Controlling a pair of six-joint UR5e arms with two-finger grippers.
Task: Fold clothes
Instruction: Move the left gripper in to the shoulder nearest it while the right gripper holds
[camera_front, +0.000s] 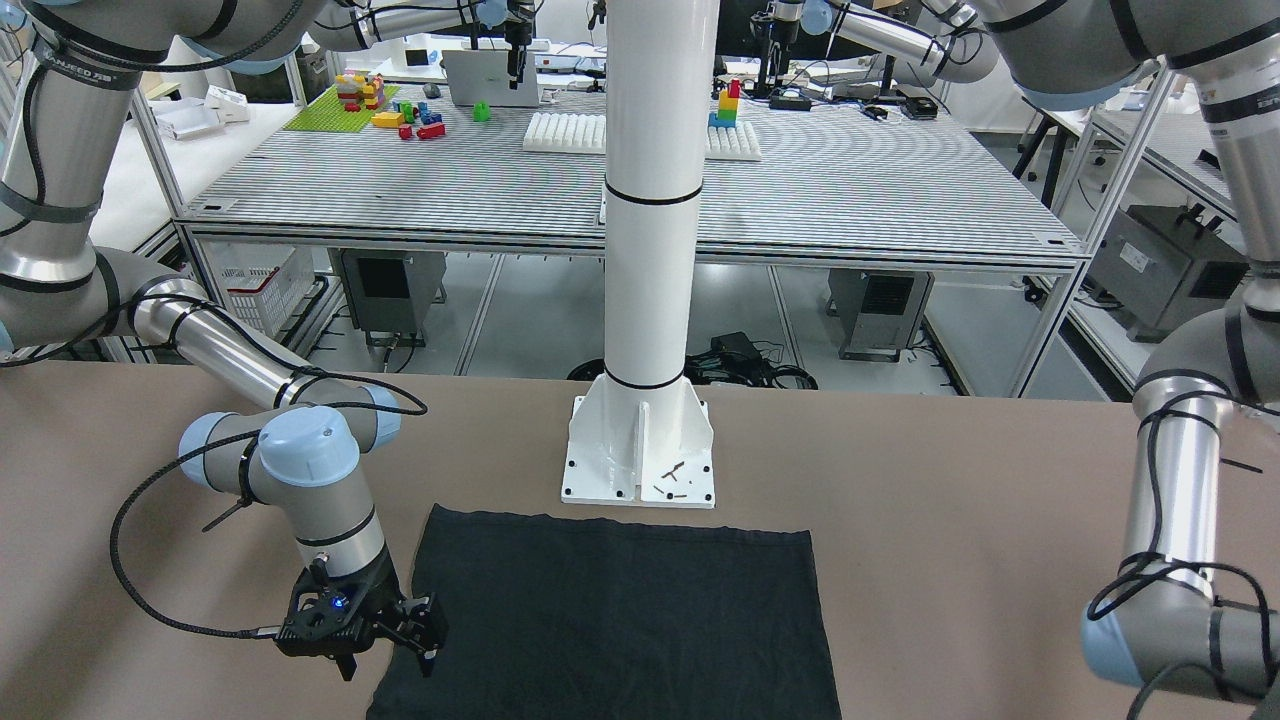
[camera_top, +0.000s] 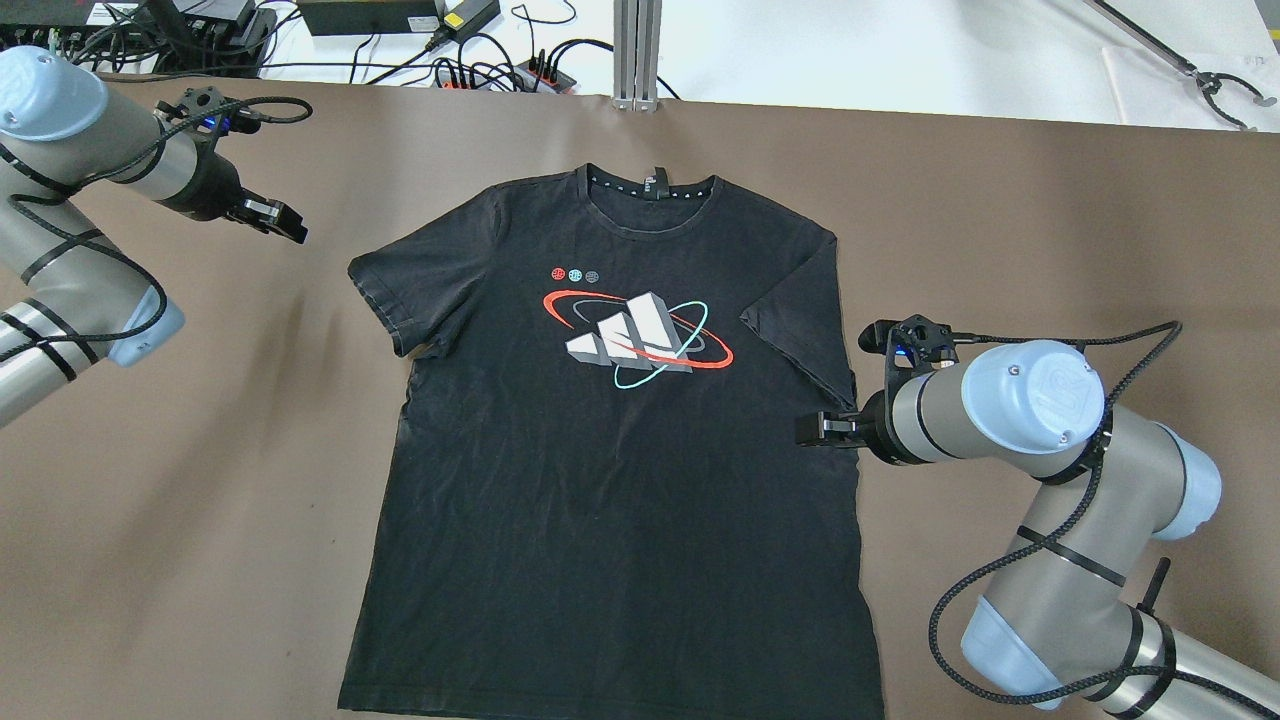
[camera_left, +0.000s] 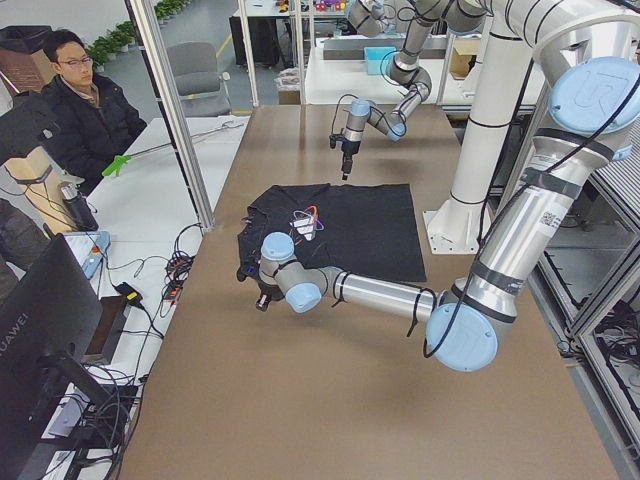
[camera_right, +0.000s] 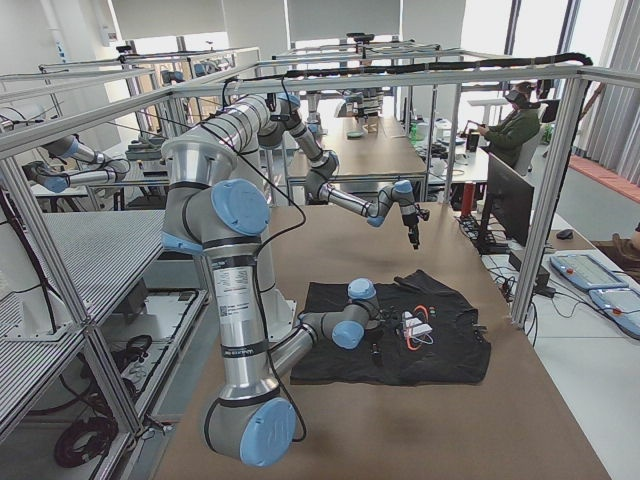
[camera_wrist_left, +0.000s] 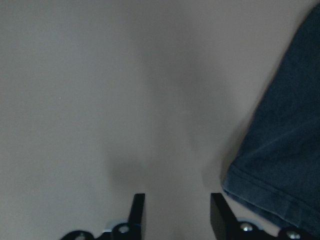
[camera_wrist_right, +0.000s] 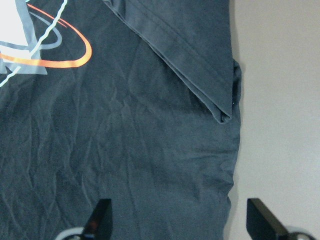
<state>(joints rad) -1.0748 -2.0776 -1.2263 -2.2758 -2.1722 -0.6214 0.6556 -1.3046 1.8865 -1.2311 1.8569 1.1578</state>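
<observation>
A black T-shirt (camera_top: 600, 480) with a white, red and teal chest print lies flat, face up, on the brown table (camera_top: 200, 500), collar at the far side. My right gripper (camera_top: 822, 430) hovers open over the shirt's right side seam just below the sleeve; in the right wrist view its fingers (camera_wrist_right: 102, 215) stand wide apart above the fabric (camera_wrist_right: 125, 150). My left gripper (camera_top: 278, 222) is open over bare table, up and to the left of the left sleeve (camera_top: 400, 290). The left wrist view shows that sleeve's hem (camera_wrist_left: 280, 165) beside the gripper (camera_wrist_left: 175, 202).
The white pole's base plate (camera_front: 640, 450) is bolted to the table just behind the shirt's bottom hem (camera_front: 620, 530). Cables and power strips (camera_top: 480, 60) lie past the far table edge. A person (camera_left: 80, 110) sits at a desk beyond that edge.
</observation>
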